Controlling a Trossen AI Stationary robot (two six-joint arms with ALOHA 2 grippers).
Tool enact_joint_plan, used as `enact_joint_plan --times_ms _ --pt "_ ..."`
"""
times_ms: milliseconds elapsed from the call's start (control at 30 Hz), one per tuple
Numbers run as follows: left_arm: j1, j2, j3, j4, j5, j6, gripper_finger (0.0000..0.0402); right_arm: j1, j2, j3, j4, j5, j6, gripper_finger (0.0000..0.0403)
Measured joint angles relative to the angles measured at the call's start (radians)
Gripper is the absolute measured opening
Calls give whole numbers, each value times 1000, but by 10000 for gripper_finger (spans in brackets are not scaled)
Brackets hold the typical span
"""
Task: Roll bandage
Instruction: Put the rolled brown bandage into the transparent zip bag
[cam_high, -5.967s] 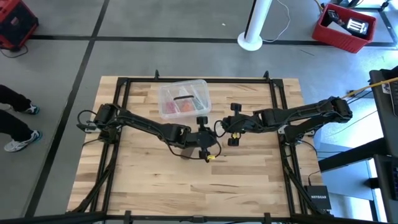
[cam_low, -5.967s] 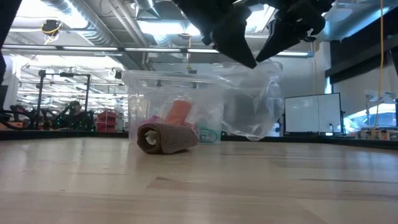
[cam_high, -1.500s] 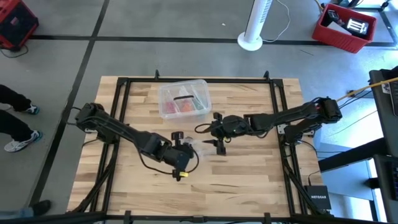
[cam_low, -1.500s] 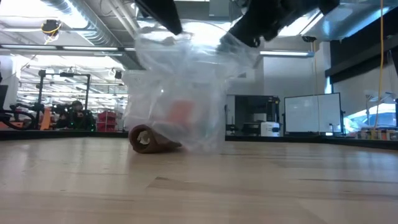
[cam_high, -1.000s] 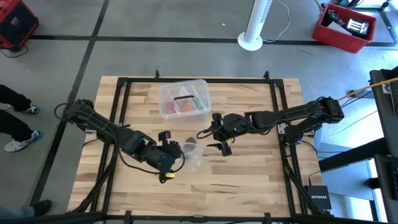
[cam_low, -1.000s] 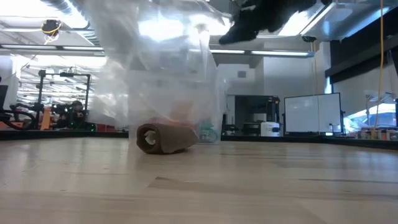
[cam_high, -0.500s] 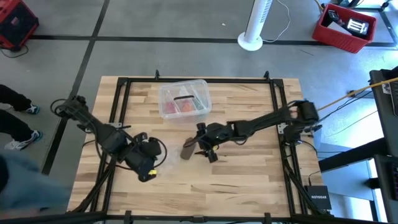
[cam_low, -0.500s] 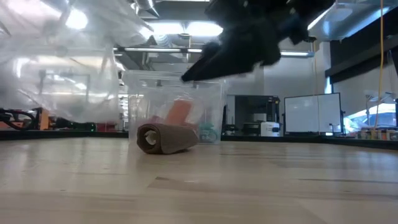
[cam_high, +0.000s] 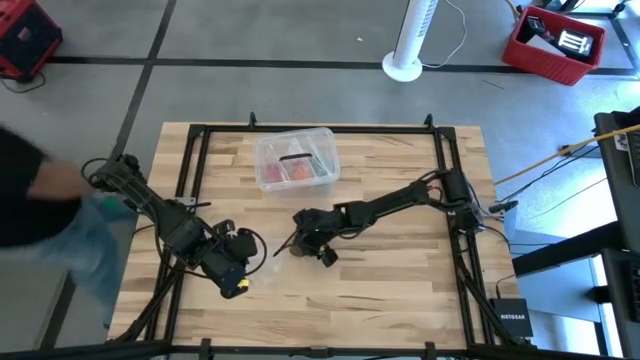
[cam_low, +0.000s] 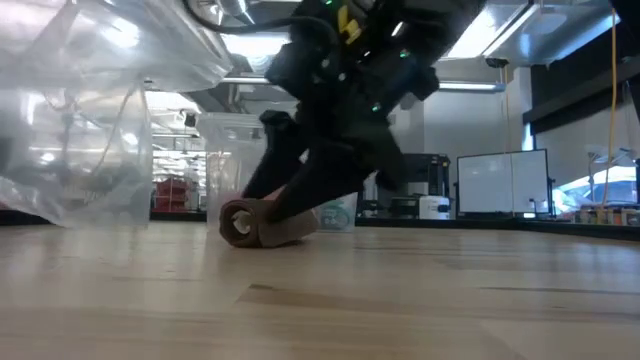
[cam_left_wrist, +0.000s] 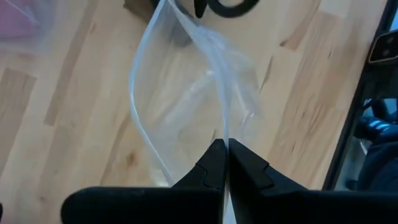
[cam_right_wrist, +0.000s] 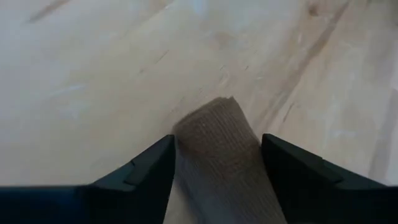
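Observation:
The bandage (cam_right_wrist: 217, 155) is a brown-tan roll lying on its side on the table near the middle (cam_high: 294, 250), seen end-on in the low view (cam_low: 262, 222). My right gripper (cam_high: 303, 243) is open and low over it, one finger on each side of the roll (cam_right_wrist: 217, 146). My left gripper (cam_high: 240, 275) is at the table's left, shut on a crinkled clear plastic bag (cam_left_wrist: 186, 93). In the low view that bag (cam_low: 80, 120) fills the left side. My left gripper pinches a gathered part of the clear bag (cam_left_wrist: 225, 127) between its two fingertips, slanting down from above. The bag hangs from the fingers, spread out and slack. My right gripper's fingers (cam_right_wrist: 146, 171) flank the roll's two sides; I cannot tell whether they touch it.
A clear plastic box with red contents (cam_high: 295, 160) stands at the far middle of the table. A black frame (cam_high: 190, 160) runs around the tabletop. A person (cam_high: 40, 195) moves just beyond the table's left edge. Bare wood lies toward the near edge.
My right gripper has come down and toward the table's left, and its fingers now stand on either side of the bandage roll. My left gripper has carried the bag toward the left edge, clear of the roll. The roll has stayed in place. A person has come in at the left.

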Motion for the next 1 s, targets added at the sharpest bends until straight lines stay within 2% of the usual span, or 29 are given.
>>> enact_joint_plan --times_ms 200,433,533,733,1000 --pt "1 0 -1 23 0 7 1 -1 77 63 0 -3 -42 216" --pt "0 0 -1 25 0 4 1 0 91 72 -28 22 -43 192" --pt "0 0 -1 26 -1 8 1 2 81 71 -62 44 -10 154" --pt "0 0 0 26 -4 16 1 2 21 65 -154 18 35 51" --pt "0 0 0 27 -17 71 1 1 -123 62 -309 10 68 49"
